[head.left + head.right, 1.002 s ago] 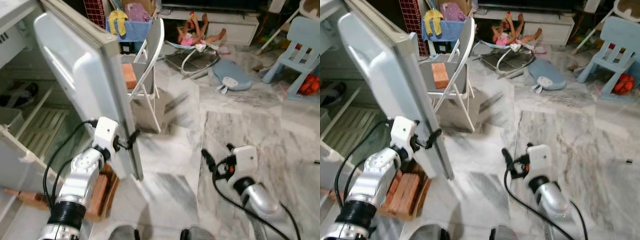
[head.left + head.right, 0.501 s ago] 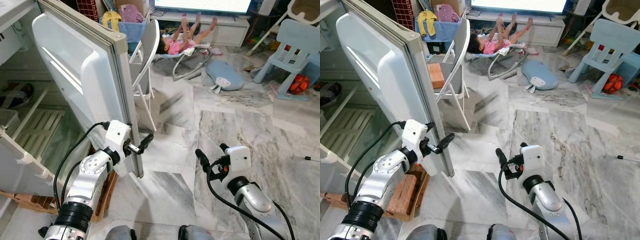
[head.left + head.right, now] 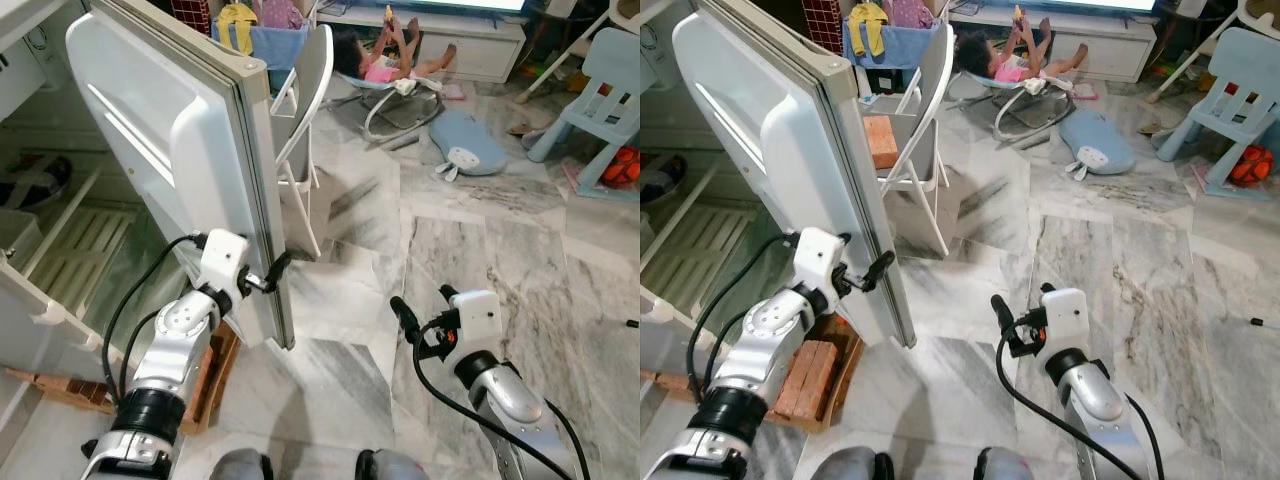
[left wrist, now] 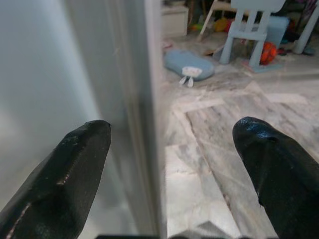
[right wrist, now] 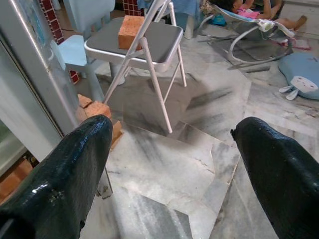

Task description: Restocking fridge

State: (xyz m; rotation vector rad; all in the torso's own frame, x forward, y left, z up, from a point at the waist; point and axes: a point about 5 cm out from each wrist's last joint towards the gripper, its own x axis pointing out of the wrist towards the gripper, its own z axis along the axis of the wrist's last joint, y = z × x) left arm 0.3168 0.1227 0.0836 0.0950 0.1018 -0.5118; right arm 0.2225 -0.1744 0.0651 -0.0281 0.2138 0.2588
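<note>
Your left gripper (image 4: 167, 149) is at the edge of the fridge door (image 3: 180, 170). Its two black fingers (image 4: 60, 184) are spread wide, one on each side of the door's edge, and you can see a gap beside each one, so they are not squeezing it. The door stands open, swung out over the marble floor (image 3: 480, 240). Behind it you can see into the fridge (image 3: 40, 200), with white shelves inside.

Your right gripper (image 5: 169, 159) hangs low over the floor, well apart from the door. Its fingers (image 5: 55, 184) are spread wide too and they hold nothing.

A gray folding chair (image 3: 910, 130) stands just past the door. A brick (image 3: 880, 142) lies on its seat. More bricks (image 3: 805, 380) lie in a flat stack on the floor by the bottom of the door, under your left arm.

Farther back, a child lies in a baby bouncer (image 3: 1025, 75). A blue cushion (image 3: 1095, 140) with a little face on it lies on the floor near the bouncer. A small blue chair (image 3: 1230, 100) stands at the far right, with an orange ball (image 3: 1250, 165) beside it. A blue basket (image 3: 880, 45) with a yellow cloth on it sits behind the folding chair.
</note>
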